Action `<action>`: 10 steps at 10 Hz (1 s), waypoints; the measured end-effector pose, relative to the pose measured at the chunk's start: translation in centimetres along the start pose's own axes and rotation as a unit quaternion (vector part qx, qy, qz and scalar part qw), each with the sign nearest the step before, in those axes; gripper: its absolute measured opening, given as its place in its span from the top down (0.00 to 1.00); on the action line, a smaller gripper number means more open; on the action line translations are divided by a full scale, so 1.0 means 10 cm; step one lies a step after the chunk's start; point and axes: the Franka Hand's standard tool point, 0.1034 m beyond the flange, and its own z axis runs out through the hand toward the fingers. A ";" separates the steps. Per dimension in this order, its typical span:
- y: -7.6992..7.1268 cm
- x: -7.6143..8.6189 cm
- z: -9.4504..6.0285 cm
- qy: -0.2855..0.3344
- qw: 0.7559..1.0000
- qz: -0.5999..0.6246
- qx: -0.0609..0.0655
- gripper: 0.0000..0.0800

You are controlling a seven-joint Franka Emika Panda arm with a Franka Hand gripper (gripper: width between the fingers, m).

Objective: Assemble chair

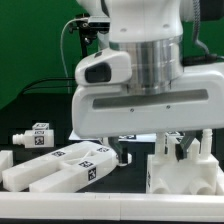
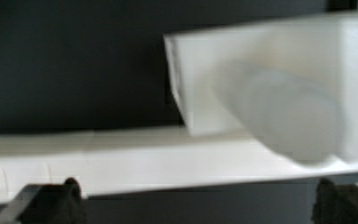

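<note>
In the exterior view, several matte white chair pieces with tags (image 1: pixel 62 165) lie side by side at the lower left. A small pegged piece (image 1: pixel 35 135) lies behind them. A blocky white chair piece (image 1: pixel 185 175) stands at the lower right. My gripper (image 1: pixel 185 143) hangs just above that piece. In the wrist view the gripper (image 2: pixel 202 205) is open wide, and its dark fingertips (image 2: pixel 51 200) hold nothing. Beyond them are a white block with a round peg (image 2: pixel 274 90) and a long flat white piece (image 2: pixel 123 155).
The table is covered in black cloth (image 1: pixel 30 110) and has a pale front edge (image 1: pixel 110 205). A green backdrop (image 1: pixel 30 40) stands behind. The big robot wrist (image 1: pixel 150 60) hides the middle of the table in the exterior view.
</note>
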 end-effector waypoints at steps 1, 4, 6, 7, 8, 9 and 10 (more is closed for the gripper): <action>0.01 -0.11 -0.01 -0.040 0.999 0.002 0.005 0.19; 0.00 -0.10 0.04 -0.079 0.997 0.007 0.009 0.19; -0.02 -0.11 0.21 -0.091 0.995 0.032 0.005 0.19; -0.05 -0.12 0.25 -0.092 0.995 0.036 0.005 0.19; -0.06 -0.13 0.28 -0.094 0.995 0.037 0.005 0.19; -0.06 -0.14 0.30 -0.096 0.995 0.038 0.004 0.19; -0.05 -0.14 0.31 -0.098 0.994 0.039 0.004 0.19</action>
